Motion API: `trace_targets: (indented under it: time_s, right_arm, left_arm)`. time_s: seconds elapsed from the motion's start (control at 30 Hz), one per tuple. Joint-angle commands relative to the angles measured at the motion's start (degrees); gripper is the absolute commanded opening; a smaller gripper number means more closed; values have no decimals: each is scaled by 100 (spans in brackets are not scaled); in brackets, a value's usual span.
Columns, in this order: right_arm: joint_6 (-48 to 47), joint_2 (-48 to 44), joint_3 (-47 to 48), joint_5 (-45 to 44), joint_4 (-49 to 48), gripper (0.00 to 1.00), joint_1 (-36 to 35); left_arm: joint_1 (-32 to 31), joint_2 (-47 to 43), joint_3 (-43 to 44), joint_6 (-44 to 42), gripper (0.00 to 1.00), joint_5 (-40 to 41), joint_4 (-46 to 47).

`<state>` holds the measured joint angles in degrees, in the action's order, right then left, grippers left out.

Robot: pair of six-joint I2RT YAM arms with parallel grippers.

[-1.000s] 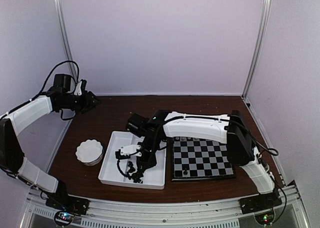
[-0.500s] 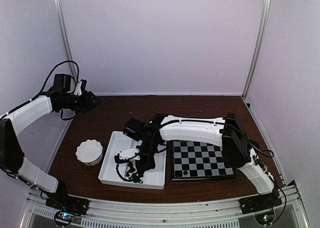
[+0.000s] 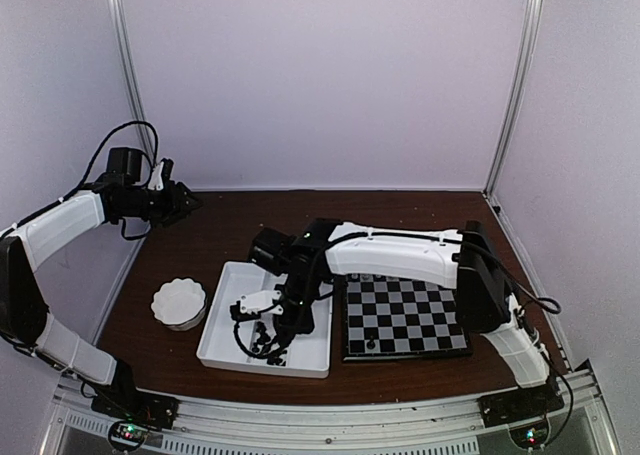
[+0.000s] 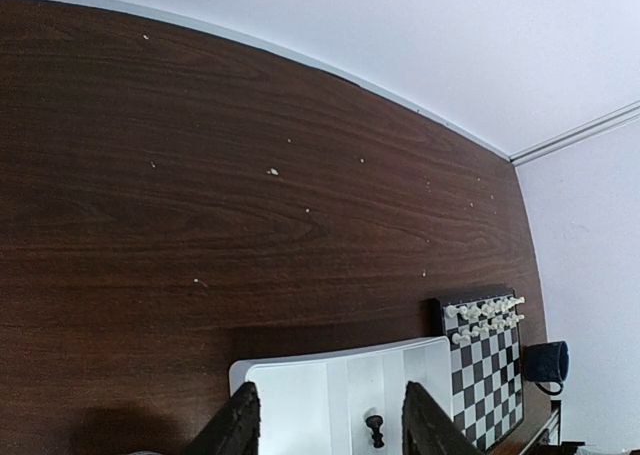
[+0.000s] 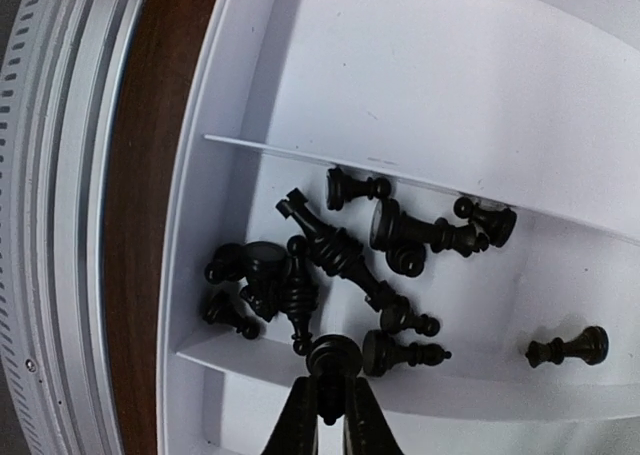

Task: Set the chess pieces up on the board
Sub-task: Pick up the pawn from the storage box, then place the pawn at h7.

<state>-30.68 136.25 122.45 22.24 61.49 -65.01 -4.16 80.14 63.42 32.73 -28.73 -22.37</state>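
Note:
The chessboard (image 3: pixel 405 317) lies right of the white divided tray (image 3: pixel 225 325), with white pieces (image 4: pixel 484 316) along its far edge and one black piece (image 3: pixel 372 345) near its front. Several black pieces (image 5: pixel 340 247) lie loose in the tray's middle compartment. My right gripper (image 5: pixel 330 400) is shut on a black piece (image 5: pixel 332 360), held just above the tray; in the top view it (image 3: pixel 268 337) hangs over the tray's near half. My left gripper (image 4: pixel 325 430) is open and empty, raised at the far left, with its fingers (image 4: pixel 238 427) framing the tray's far end.
A white scalloped bowl (image 3: pixel 179 303) stands left of the tray. One black piece (image 4: pixel 375 427) lies alone in a tray compartment in the left wrist view. The metal rail (image 5: pixel 60 175) runs along the table's near edge beside the tray.
My right gripper has shifted slightly over the tray, to the left and then back right. The left arm has not moved.

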Motion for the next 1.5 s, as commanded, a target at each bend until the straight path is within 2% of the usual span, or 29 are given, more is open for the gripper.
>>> trace_targets:
  time_s: [0.0,0.33,0.53,0.77,1.47]
  right_arm:
    - [8,-944,-313,-277,132,0,-27]
    - [-35,-2345,-2532,-808,-417,0,315]
    - [-70,-2858,-3494,-990,-738,1,606]
    - [-166,-2680,-3699,-849,-845,1,926]
    - [-281,-2492,-3928,-751,-857,3,955]
  left_arm:
    - [38,-94,162,18,49,-47,202]
    - [29,-79,153,15,49,-43,198]
    - [35,-71,153,0,49,-21,198]
    - [37,-38,145,1,49,-8,201]
    - [34,-61,152,-4,49,-14,194]
